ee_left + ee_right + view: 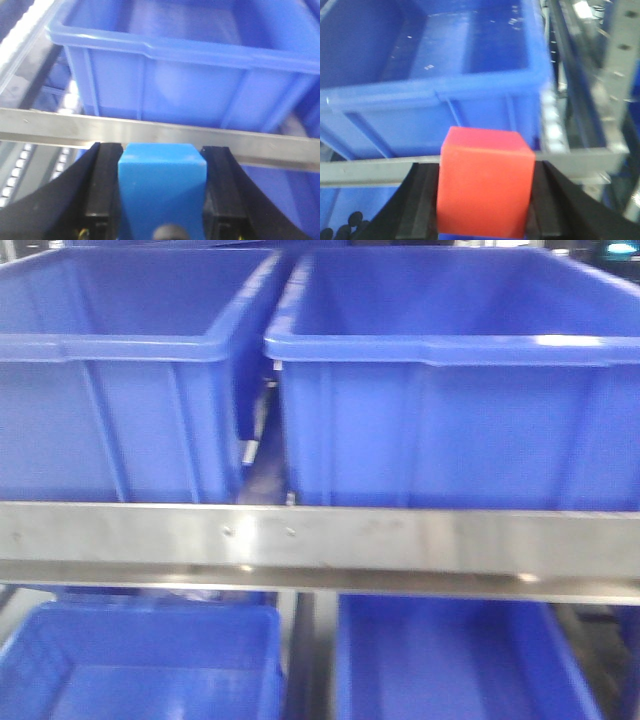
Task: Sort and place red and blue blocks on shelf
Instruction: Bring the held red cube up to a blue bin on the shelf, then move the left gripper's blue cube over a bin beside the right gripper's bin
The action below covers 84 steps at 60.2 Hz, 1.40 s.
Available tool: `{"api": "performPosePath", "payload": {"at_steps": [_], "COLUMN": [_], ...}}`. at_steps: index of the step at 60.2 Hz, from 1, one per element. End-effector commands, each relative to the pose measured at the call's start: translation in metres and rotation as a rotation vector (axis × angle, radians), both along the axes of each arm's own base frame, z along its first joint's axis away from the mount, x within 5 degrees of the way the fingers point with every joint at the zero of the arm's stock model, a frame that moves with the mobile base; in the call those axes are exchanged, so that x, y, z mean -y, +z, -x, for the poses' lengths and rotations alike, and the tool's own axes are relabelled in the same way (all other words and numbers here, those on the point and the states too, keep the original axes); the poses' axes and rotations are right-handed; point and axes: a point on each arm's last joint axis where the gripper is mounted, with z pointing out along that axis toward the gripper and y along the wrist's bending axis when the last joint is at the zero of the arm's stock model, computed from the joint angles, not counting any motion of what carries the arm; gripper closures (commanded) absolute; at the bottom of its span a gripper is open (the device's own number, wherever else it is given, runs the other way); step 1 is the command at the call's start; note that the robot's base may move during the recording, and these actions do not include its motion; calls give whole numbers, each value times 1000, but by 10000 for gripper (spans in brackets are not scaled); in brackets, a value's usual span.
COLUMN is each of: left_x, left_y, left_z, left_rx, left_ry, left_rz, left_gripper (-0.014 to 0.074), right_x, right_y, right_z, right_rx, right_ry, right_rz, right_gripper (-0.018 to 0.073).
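Note:
In the left wrist view a solid blue block (162, 185) fills the space between two black fingers; my left gripper (162, 155) is shut on it, just short of the shelf's steel front rail (150, 132). The right wrist view has a solid red block (485, 182) clamped by my right gripper (486, 172), also facing the shelf rail (370, 170). In the front view the shelf rail (320, 540) runs across the frame; neither gripper nor block appears there.
Two large blue bins (110, 370) (460, 380) sit side by side on the upper tier, two more (140, 660) (450, 660) below. One bin (200, 75) faces the left gripper, another (430, 75) the right. White roller tracks (552, 125) and a perforated upright (620, 55) stand at right.

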Motion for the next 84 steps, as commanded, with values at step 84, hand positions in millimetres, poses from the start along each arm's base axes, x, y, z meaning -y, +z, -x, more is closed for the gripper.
{"api": "performPosePath", "payload": {"at_steps": [84], "left_x": [1], "left_y": [16], "left_z": [-2], "left_rx": [97], "left_ry": [-4], "left_rz": [21], "left_gripper": [461], "right_x": [1], "right_y": [16], "right_z": [-2], "right_rx": [105], "right_ry": [-11], "right_rz": [-4], "right_gripper": [501]}}
